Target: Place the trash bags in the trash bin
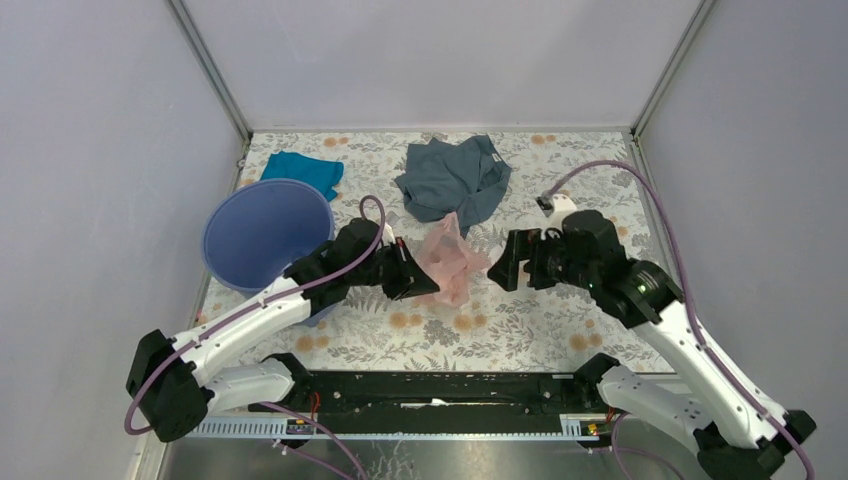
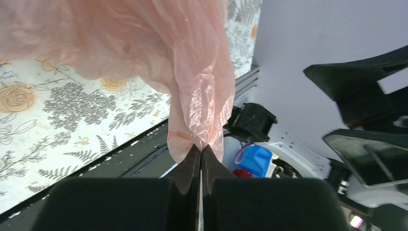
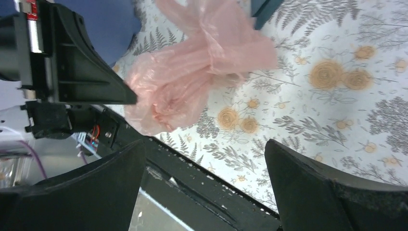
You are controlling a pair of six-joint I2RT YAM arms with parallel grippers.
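Near the middle of the table (image 1: 500, 330), between my two arms, the pink trash bag (image 1: 452, 262) hangs bunched up above the flowered cover. My left gripper (image 1: 425, 285) has its jaws pressed together on a pinch of the thin film at the bag's near left side. From my left wrist I see the film gathered into a twist that runs right down into my closed fingertips (image 2: 200, 149), with the rest of the bag (image 2: 144, 43) ballooning above.

My right gripper (image 1: 505, 262) stands just to the right of the bag with its jaws spread wide and nothing between them. From my right wrist the bag (image 3: 192, 82) lies beyond my fingers (image 3: 284, 173), apart from them.

The blue bucket (image 1: 265, 230) sits at the left of the table, open side up, with my left arm passing its near right side. The bag is outside it, to its right. A teal cloth (image 1: 303, 172) lies just beyond the bucket, and a grey-blue garment (image 1: 452, 180) lies at the far middle, where the bag's far tip reaches its near edge.
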